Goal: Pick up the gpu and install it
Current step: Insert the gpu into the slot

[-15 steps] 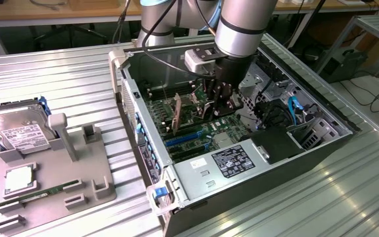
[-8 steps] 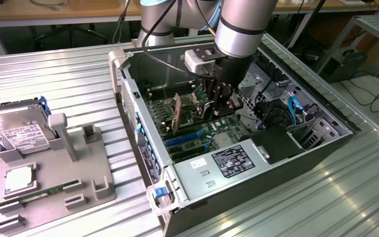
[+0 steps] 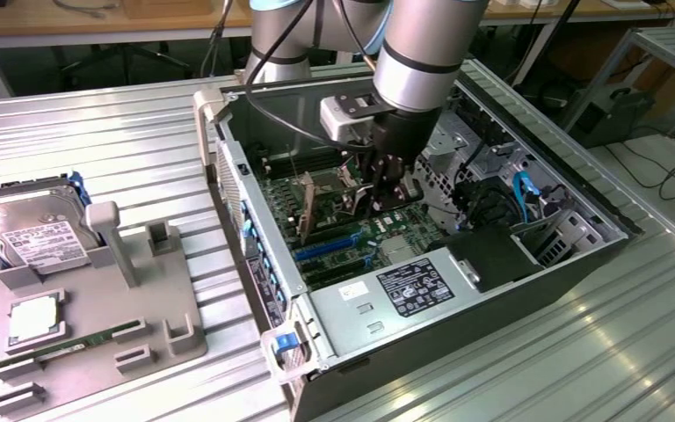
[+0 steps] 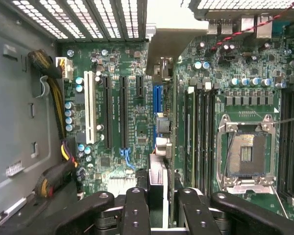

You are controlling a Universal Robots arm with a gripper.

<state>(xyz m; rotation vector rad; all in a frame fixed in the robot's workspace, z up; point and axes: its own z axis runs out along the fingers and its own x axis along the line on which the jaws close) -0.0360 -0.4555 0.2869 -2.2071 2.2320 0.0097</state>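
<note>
My gripper (image 3: 387, 195) is down inside the open computer case (image 3: 548, 290), just above the motherboard. It is shut on the gpu (image 3: 307, 209), which stands on edge and reaches toward the case wall on the exterior view's left. In the wrist view the gpu (image 4: 158, 176) shows edge-on between the black fingers (image 4: 136, 208) of the gripper (image 4: 159, 198). It runs along the blue slot (image 4: 158, 100) to its pale end bracket (image 4: 169, 44) by the vent grilles. Whether the card sits in the slot I cannot tell.
Beside the card lie black slots (image 4: 122, 112), a white slot (image 4: 89, 112), RAM slots (image 4: 198, 132) and the open CPU socket (image 4: 247, 154). Cables (image 4: 54, 181) hug the case wall. The power supply (image 3: 414, 281) fills the near corner. A grey fixture (image 3: 103, 316) holds a hard drive (image 3: 32, 233).
</note>
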